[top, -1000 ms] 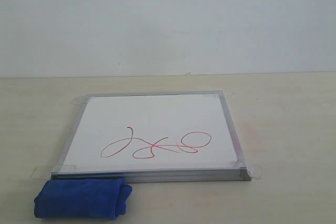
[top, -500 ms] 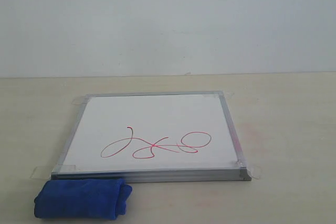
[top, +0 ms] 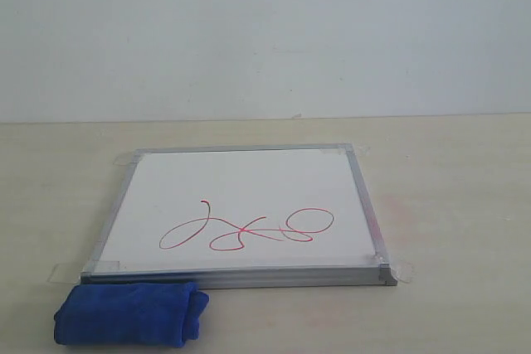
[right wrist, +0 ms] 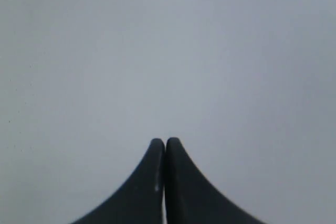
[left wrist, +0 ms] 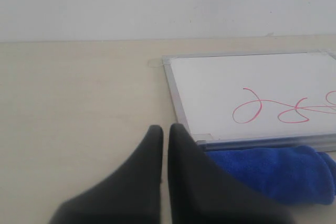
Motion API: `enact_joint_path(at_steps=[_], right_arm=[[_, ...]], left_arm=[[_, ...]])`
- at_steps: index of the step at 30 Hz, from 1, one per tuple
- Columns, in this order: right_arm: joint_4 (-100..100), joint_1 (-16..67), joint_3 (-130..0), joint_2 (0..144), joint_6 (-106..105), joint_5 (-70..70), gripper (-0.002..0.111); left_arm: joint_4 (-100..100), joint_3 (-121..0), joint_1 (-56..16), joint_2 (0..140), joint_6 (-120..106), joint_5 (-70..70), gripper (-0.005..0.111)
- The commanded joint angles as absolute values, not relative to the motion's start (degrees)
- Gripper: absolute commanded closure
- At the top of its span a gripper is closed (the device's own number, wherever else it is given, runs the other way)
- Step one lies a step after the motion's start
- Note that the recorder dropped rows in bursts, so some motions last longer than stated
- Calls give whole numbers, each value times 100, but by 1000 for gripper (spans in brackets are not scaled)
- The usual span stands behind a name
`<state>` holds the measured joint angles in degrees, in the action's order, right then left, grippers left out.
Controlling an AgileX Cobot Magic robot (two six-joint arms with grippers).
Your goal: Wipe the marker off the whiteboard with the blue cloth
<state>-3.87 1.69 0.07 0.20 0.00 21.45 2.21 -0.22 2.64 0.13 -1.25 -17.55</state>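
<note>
The whiteboard (top: 249, 196) lies flat on the table, silver-framed, with clear tape tabs at its corners. A red looping marker scribble (top: 246, 229) runs across its near half. The blue cloth (top: 131, 313), a rolled fuzzy bundle, rests on the table against the board's near left corner. Neither gripper shows in the exterior view. In the left wrist view my left gripper (left wrist: 165, 128) is shut and empty, above the table beside the blue cloth (left wrist: 273, 171) and the whiteboard. My right gripper (right wrist: 165, 141) is shut, empty, facing a plain grey-white surface.
A pale wooden table (top: 456, 205) carries the board, and a white wall (top: 265, 31) rises behind it. Bare tabletop (left wrist: 79, 103) lies beside the board in the left wrist view.
</note>
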Motion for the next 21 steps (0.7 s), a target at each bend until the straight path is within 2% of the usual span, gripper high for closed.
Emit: enact_joint_path(at_steps=[1,6,12,21], right_arm=[[-517,176,0,0,-54,2186,108],[-623,176,-754,19,-522,673,108],[-601,176,-1849,803,-1069,-1209,108],[-601,176,-2133,1157,-1046,-991,108]], left_arm=[[233,0,277,0,-85,-1759,103],[233,0,277,0,-85,-1759,103],[233,0,277,0,-85,-1759,103],[233,0,277,0,-85,-1759,103]])
